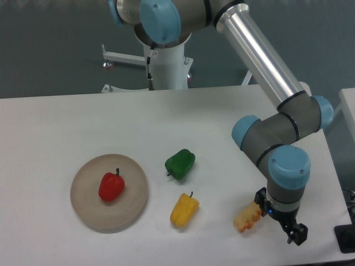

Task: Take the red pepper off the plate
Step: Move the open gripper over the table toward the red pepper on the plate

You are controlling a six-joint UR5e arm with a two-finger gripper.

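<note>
The red pepper (111,187) lies on the plate (89,213), a little right of the plate's middle, its dark stem pointing up and away from the camera. The beige plate sits on the white table (66,127) toward the near left. To the right of the plate, off it, lie a green pepper (180,164) and, nearer the camera, a yellow pepper (184,210) — the two close together but apart. Farther right is a small yellow-orange toy (247,218), just beside the gripper (293,231). The gripper hangs low over the table's near right corner, well apart from the plate, its fingers spread.
</note>
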